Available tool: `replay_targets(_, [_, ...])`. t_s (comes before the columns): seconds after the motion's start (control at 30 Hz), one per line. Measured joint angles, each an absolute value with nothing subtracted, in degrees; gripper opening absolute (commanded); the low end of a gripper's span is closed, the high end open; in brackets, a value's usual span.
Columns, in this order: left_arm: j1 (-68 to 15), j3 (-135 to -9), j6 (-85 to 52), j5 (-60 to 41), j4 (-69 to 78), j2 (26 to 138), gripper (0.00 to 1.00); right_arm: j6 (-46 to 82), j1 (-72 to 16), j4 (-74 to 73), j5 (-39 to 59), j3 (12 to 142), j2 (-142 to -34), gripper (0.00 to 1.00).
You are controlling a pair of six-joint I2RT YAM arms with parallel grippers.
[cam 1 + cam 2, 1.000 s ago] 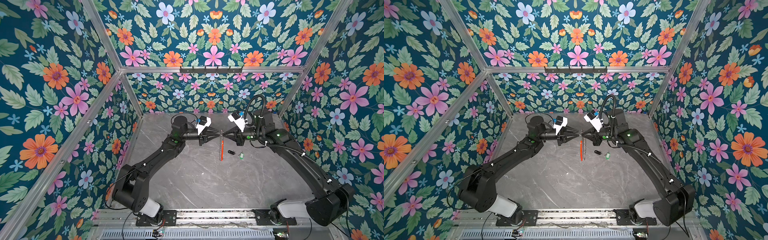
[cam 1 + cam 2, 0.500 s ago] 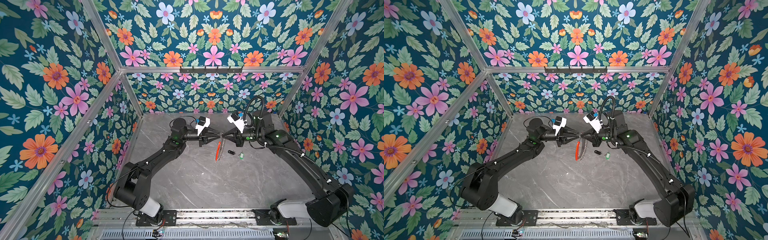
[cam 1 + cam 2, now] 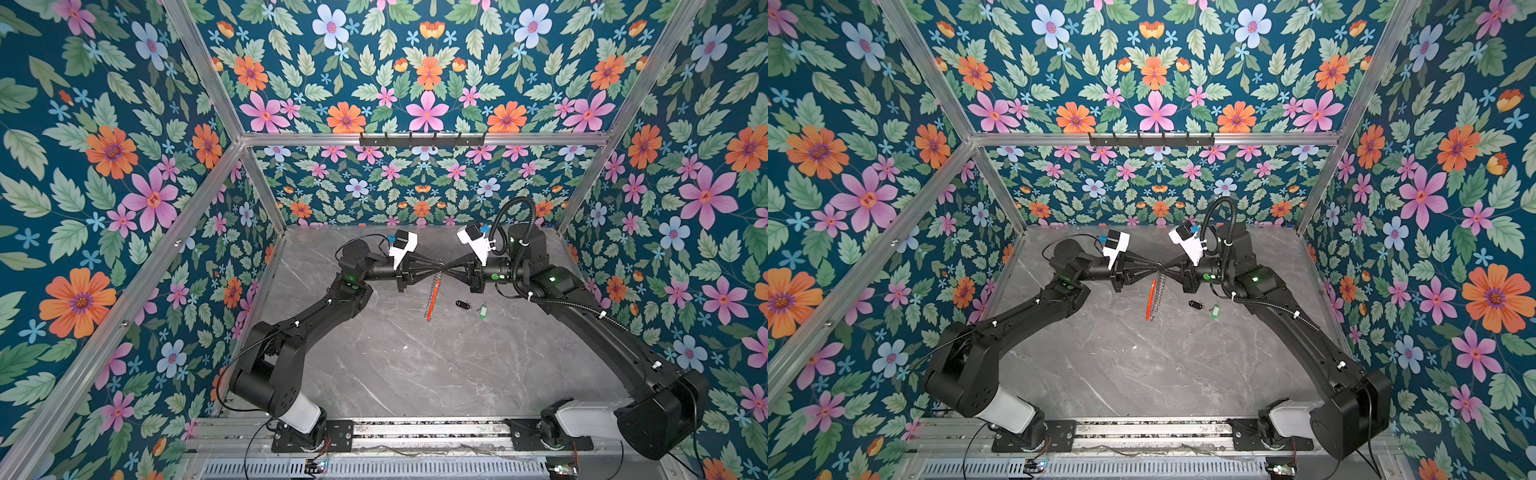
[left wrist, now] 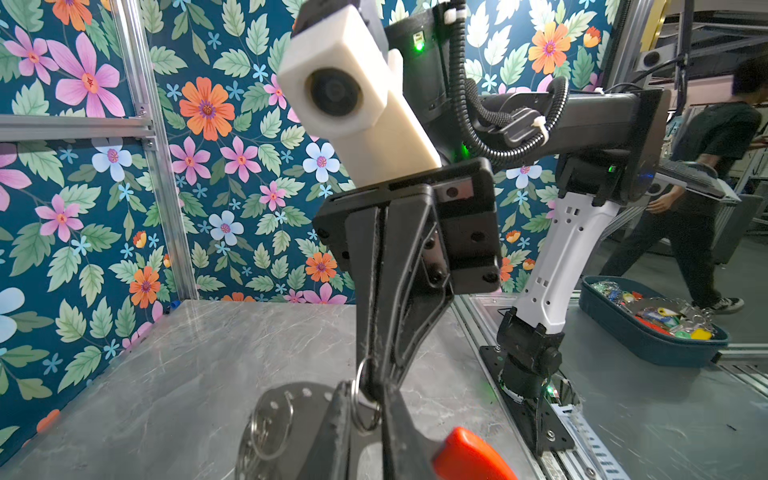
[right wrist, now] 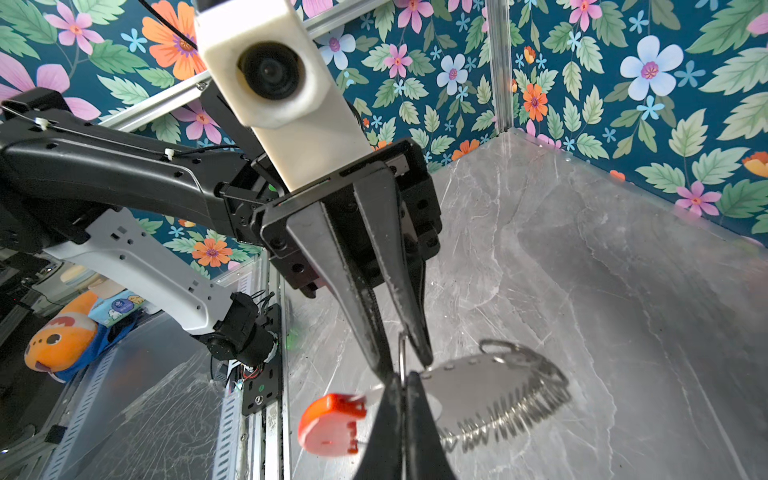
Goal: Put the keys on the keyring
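Centrally, keyring hangs edge-on from right pincer (keys near, walls well apart).

The grey keyring, red-orange along one arc, is held hanging edge-on; the black-fobbed key and green-tagged key are laid flat nearby.

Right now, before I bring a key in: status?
Right gripper shut on keyring, hoop hanging. Left gripper tip to tip with it, grip unclear. Black-fob key and green-tag key loose on table. Nothing blocking them.
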State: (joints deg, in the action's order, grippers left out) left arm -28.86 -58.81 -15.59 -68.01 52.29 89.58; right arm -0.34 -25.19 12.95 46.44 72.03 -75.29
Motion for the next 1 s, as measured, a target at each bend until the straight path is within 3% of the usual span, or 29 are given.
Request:
replay_targets(0.07, [-28.86,-58.85,-16.82,-68.12,53.04,89.82,0.01,-0.14,-25.17,12.1,46.28,71.66,-75.18,0.0])
replay_targets(0.33, [-28.58,-58.96,-19.57,-68.03,54.04,90.0,0.0,3.95,-24.71,4.43,46.35,67.99,-75.18,0.0])
replay_targets(0.43, [-28.56,-58.94,-20.69,-66.48,52.86,89.19,0.0,7.75,-24.34,-0.75,46.7,65.84,-75.18,0.24])
replay_targets(0.57, [-28.62,-60.42,-22.28,-63.66,50.11,87.72,0.0,13.87,-22.41,-5.87,45.71,62.59,-74.15,0.34])
replay_targets(0.77, [-28.62,-58.17,-26.28,-59.57,51.18,87.22,0.0,20.23,-17.08,-5.34,37.34,58.35,-68.36,0.37])
replay_targets(1.0, [-28.62,-56.23,-31.46,-55.05,54.81,87.5,0.0,22.33,-13.91,12.36,18.0,58.76,-68.29,0.37])
